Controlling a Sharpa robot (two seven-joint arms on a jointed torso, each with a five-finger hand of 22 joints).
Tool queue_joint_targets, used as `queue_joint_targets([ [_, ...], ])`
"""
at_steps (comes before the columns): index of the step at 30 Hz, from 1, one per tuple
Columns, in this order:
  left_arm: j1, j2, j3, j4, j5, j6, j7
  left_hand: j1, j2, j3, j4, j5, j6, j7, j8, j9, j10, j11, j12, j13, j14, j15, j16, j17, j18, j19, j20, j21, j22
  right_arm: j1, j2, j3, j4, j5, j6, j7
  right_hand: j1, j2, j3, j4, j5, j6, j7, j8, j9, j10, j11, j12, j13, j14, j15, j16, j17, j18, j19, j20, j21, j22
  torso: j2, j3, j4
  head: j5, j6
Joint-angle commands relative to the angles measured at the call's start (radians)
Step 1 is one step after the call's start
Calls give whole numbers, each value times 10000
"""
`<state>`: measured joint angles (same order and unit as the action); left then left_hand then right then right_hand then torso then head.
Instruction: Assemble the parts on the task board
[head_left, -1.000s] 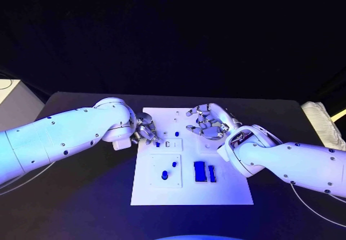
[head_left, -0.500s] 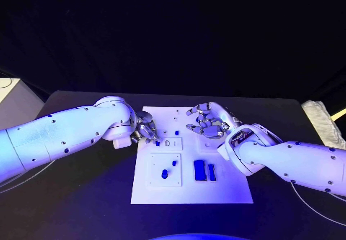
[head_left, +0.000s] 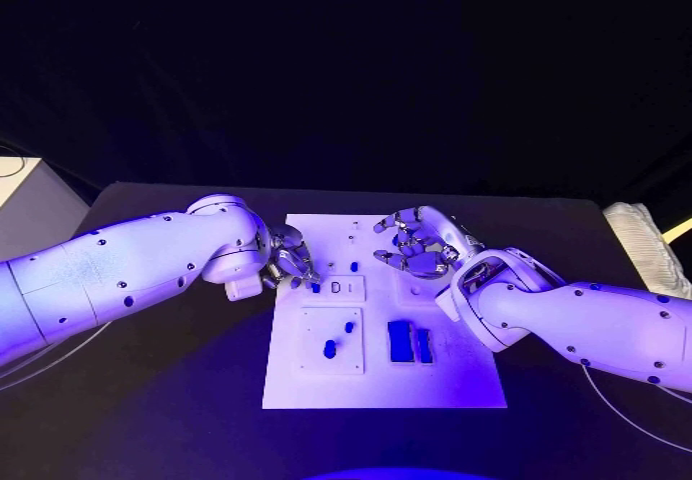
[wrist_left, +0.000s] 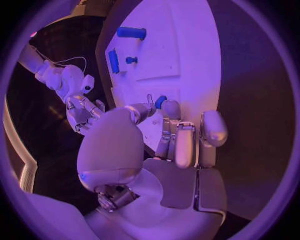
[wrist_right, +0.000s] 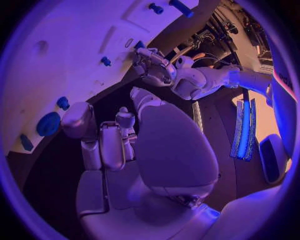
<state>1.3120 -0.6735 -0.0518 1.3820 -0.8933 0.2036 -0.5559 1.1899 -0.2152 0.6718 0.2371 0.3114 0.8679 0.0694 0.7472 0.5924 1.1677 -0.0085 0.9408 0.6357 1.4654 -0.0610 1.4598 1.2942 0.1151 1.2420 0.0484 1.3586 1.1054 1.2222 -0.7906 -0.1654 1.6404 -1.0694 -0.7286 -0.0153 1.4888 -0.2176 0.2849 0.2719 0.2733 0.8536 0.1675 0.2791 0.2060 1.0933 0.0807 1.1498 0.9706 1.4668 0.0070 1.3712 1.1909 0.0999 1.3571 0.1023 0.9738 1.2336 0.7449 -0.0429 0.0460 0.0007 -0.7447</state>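
On the white task board (head_left: 382, 385), the left hand (head_left: 289, 262) hovered over a small blue part (head_left: 315, 287) at the board's left edge, while the right hand (head_left: 421, 245) hovered above the upper board, fingers curled on nothing.

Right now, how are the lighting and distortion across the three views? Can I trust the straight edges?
Head view: violet-blue light, the board bright and its edges straight, the surroundings black. Left wrist view: fisheye, the board's edges bend, purple light, the left robot hand large in the middle. Right wrist view: the same curving and purple light.
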Motion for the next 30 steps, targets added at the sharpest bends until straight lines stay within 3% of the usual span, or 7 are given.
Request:
queue_joint_targets([
  [1,-95,-13,-29,49,656,169,10,-96,-14,1834,-1934,80,37,-22,45,11,68,0,69,32,379,-60,27,-4,-151,86,-17,40,12,-11,16,-4,-22,22,242,-27,-8,-72,37,12,37,-82,-2,44,14,-46,-14,-38,-23,98,-88,-7,-25,152,36,-30,-9,-16,9,-2,6,0,14],
  [10,-12,-108,16,104,908,290,47,-134,-57,1870,-2081,284,84,-31,51,42,130,-14,100,100,385,-73,28,12,-155,102,-33,69,49,-27,45,-10,-108,64,287,-46,-34,-81,45,19,45,-107,0,45,11,-77,-11,-64,-70,84,-87,-44,-88,163,20,-30,-81,-58,13,-1,0,22,55],
  [18,230,-193,91,117,1025,531,165,-126,-85,1890,-2182,397,126,-37,56,59,179,-24,127,151,403,-82,55,84,-158,112,-44,89,74,-43,59,-15,-173,103,312,-50,-56,-85,49,28,48,-121,2,47,10,-85,-9,-69,-86,81,-85,-54,-99,165,19,-30,-104,-72,15,0,-8,51,75],
  [21,384,-209,132,95,1006,665,208,-119,-88,1896,-2202,412,132,-37,55,61,179,-25,119,142,406,-84,59,95,-157,109,-46,90,72,-48,66,-16,-191,112,317,-51,-56,-85,49,28,48,-121,2,47,10,-85,-9,-69,-86,81,-85,-54,-99,165,19,-30,-104,-72,20,2,-8,80,86],
  [30,711,-169,190,-216,741,971,268,-92,-91,1911,-2254,440,149,-37,53,66,186,-27,114,143,407,-87,60,98,-160,120,-52,105,94,-53,77,-18,-197,120,313,-60,-72,-87,52,34,51,-132,4,47,9,-101,-9,-82,-112,79,-84,-62,-109,167,16,-30,-123,-84,26,7,-4,77,101],
])
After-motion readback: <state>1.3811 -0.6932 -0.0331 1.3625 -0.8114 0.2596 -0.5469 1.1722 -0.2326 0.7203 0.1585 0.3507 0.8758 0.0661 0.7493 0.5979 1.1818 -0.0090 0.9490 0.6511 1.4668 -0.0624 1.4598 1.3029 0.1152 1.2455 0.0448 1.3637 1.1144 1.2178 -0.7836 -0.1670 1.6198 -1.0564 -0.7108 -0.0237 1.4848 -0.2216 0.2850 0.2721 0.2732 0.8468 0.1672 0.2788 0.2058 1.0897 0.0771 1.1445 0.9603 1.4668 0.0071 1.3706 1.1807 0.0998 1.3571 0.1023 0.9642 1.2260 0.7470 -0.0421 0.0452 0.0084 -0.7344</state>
